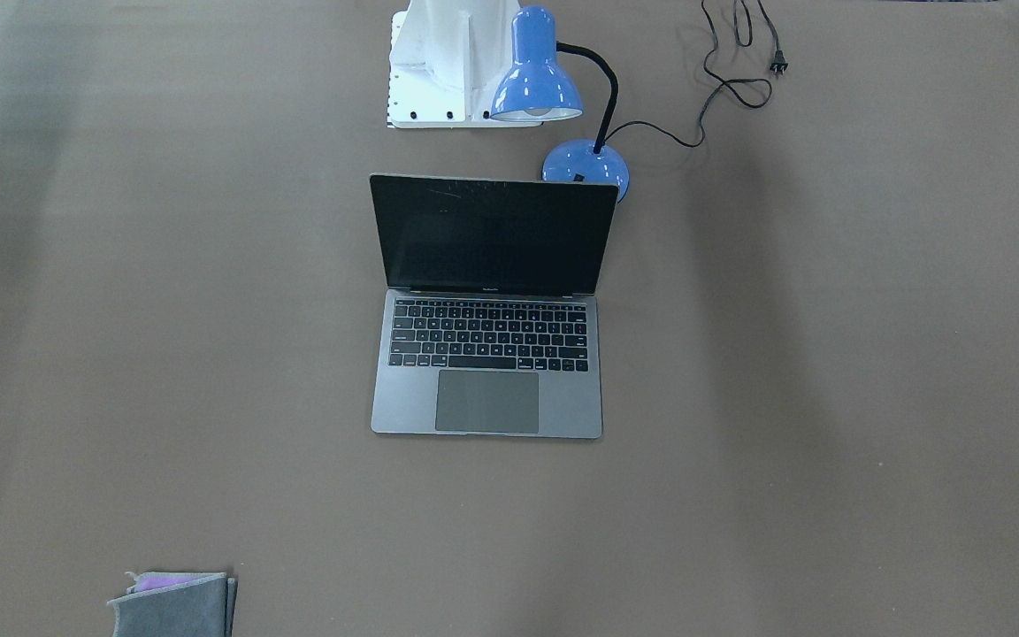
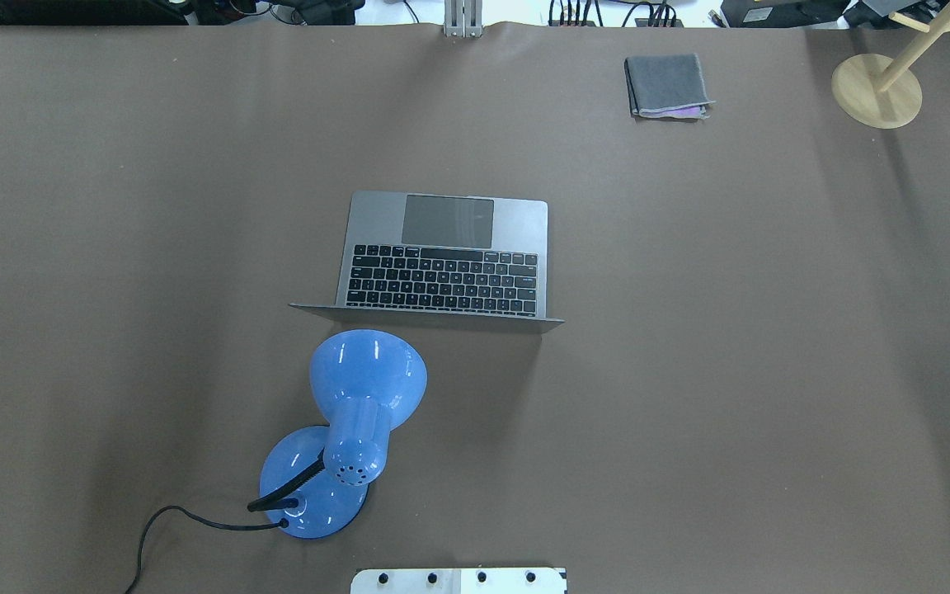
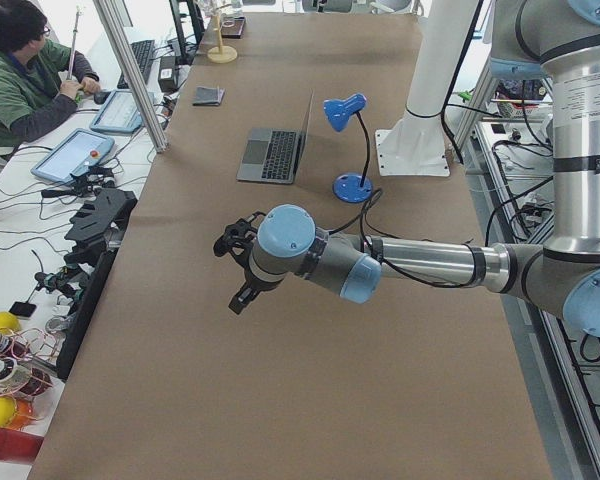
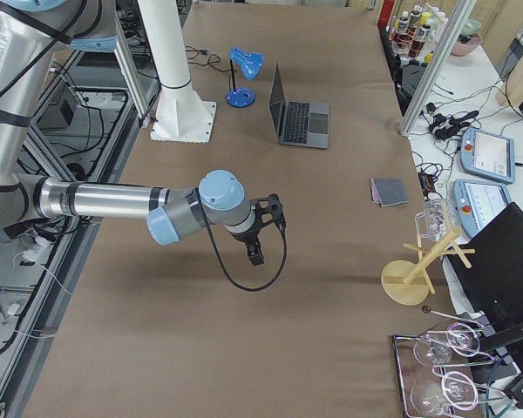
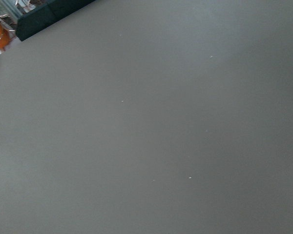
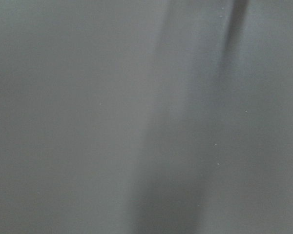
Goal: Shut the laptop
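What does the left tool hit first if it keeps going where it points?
Probably the bare table: the left tool angles down, and its wrist view shows mostly brown cover.

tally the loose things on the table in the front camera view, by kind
laptop: 1
blue desk lamp: 1
folded grey cloth: 1
total: 3
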Controlling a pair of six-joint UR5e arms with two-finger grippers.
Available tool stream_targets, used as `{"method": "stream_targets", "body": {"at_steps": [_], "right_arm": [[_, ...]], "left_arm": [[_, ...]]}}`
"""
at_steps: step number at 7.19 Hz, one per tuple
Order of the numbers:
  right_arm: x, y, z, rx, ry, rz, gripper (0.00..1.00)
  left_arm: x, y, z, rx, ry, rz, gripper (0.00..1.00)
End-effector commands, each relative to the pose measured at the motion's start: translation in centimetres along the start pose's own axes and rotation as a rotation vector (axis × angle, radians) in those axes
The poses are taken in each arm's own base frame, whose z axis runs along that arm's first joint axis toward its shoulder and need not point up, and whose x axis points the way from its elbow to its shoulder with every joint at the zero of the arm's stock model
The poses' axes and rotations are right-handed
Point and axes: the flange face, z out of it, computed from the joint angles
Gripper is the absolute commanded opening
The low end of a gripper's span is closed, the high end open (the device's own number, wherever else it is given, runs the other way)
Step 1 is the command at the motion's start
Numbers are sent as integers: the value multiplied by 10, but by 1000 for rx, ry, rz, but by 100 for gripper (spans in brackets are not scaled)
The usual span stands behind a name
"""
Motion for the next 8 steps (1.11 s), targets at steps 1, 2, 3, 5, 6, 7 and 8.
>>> {"method": "stream_targets", "body": {"at_steps": [1, 2, 3, 5, 6, 7, 8], "right_arm": [[-34, -17, 15, 0, -76, 42, 100], [-61, -27, 29, 6, -115, 85, 99], [-93, -36, 45, 12, -161, 123, 99], [-163, -49, 99, 60, -174, 206, 99], [-208, -48, 129, 78, -178, 256, 94], [-252, -37, 138, 74, -210, 282, 82], [-294, -23, 136, 34, -268, 311, 54]], "left_arm": [[37, -31, 36, -16, 119, 18, 99], [53, -47, 48, -10, 143, -19, 99], [78, -55, 69, -20, 184, -63, 99], [138, -67, 113, -36, 283, -110, 99], [168, -74, 126, -34, 337, -136, 98], [196, -77, 138, -39, 394, -156, 97], [220, -74, 149, -56, 443, -168, 84]]}}
